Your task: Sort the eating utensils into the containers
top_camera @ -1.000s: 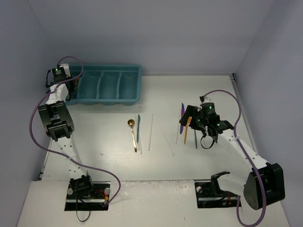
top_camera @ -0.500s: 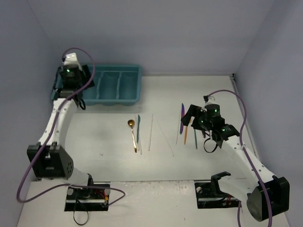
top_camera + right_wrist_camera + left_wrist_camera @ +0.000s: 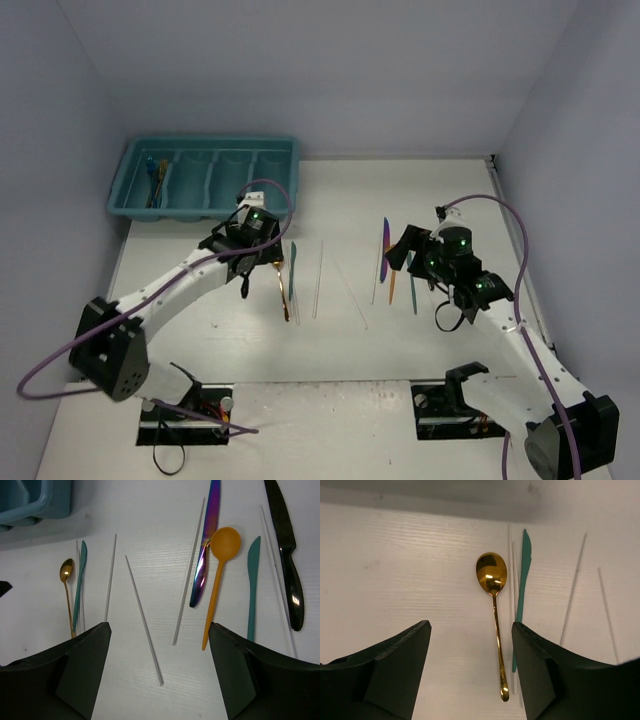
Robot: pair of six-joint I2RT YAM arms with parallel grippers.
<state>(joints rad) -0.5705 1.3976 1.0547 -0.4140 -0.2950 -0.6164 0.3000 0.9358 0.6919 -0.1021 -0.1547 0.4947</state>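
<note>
Gold spoon [image 3: 491, 574] just beside a pale stick [image 3: 511, 580] and teal knife [image 3: 524, 565]

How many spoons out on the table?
2. Gold spoon left of centre, beside a teal knife; orange spoon on the right, beside the iridescent knife. Utensils in the tray's leftmost compartment are too small to identify.

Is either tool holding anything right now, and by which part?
Nothing is held. The left tool hangs open above the shiny gold spoon, which lies on the table; the right tool is open too.
</note>
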